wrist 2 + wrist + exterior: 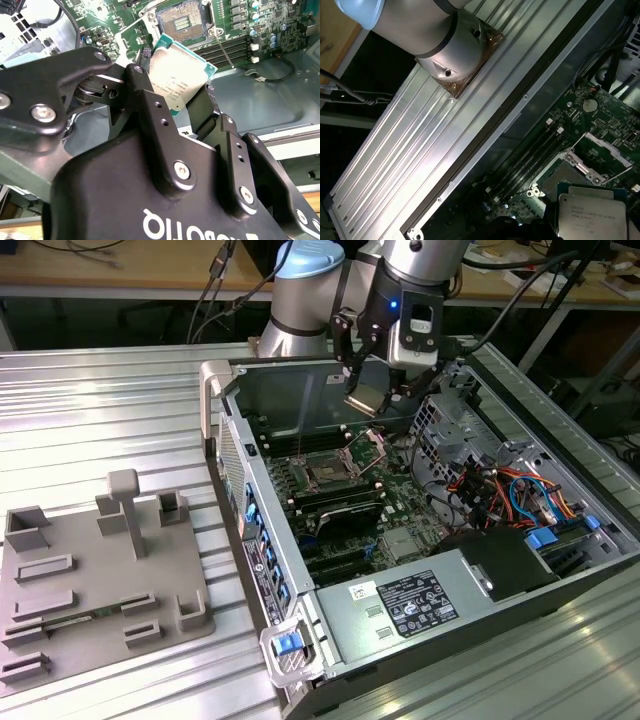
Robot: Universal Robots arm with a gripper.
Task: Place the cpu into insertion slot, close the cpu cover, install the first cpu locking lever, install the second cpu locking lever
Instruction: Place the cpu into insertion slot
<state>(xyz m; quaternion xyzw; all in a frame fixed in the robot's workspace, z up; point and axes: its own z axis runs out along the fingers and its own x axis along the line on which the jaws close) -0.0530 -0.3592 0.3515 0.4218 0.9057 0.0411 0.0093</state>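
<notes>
My gripper is shut on the cpu, a small silvery square chip held by two opposite edges. It hangs tilted above the green motherboard inside the open computer case. The insertion slot lies lower, toward the exterior view's left of the chip, with its dark centre bare. The cpu cover stands raised beside the slot, under the gripper. In the second wrist view the cpu sits between the black fingers, with the insertion slot beyond it. In the first wrist view the cpu is close to the insertion slot.
The case wall and a drive cage flank the gripper. Long black memory slots run beside the socket. Coloured cables and a power supply lie nearer. A grey fixture tray sits on the ribbed table at the exterior view's left.
</notes>
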